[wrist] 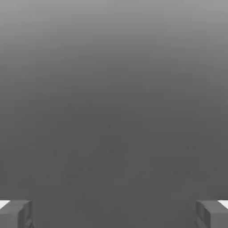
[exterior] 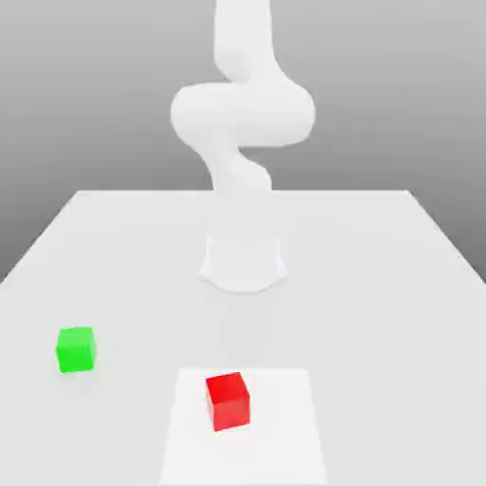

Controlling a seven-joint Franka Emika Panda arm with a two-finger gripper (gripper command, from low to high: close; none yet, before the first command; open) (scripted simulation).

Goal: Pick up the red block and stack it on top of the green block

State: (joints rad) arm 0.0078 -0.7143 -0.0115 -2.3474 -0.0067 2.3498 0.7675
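Red block (exterior: 228,401) flat, corner toward camera; hand (wrist: 114,213) spread wide.

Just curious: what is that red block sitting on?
The red block rests on a paler square patch of the table. The spot directly beneath it is covered.

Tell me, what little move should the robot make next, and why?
Probably swing the arm forward and down until the gripper hangs over the red block. Its jaws stand wide apart with nothing between them, and the red block sits alone on the table, apart from the green block, so neither is touched yet.
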